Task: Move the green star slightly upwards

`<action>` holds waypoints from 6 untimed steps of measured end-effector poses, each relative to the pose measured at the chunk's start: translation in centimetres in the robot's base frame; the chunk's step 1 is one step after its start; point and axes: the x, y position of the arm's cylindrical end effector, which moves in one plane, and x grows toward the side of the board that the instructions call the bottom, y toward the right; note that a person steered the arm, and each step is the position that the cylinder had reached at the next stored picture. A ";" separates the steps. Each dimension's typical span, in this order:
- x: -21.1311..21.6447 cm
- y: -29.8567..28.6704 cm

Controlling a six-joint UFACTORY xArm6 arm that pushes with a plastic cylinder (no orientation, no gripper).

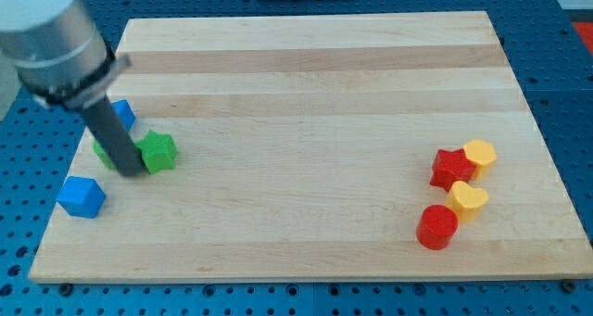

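Blocks are spread over the wooden bench (315, 94) in two groups. Nearest the view's bottom, a red cylinder (436, 227) and a yellow heart (468, 201) are seen at the right, a blue block (81, 196) at the left. Farther up, a red star (451, 168) is touched by a second yellow block (480, 155). At the left, the green star (158, 153) is met on its left side by my tip (132, 171); an upward push would probably call for contact from below. Behind the rod, another green block (104, 153) and another blue block (123, 115) are partly hidden. No jaws are fitted.
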 end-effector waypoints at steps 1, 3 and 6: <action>-2.5 -0.2; 5.8 -0.5; -3.4 1.5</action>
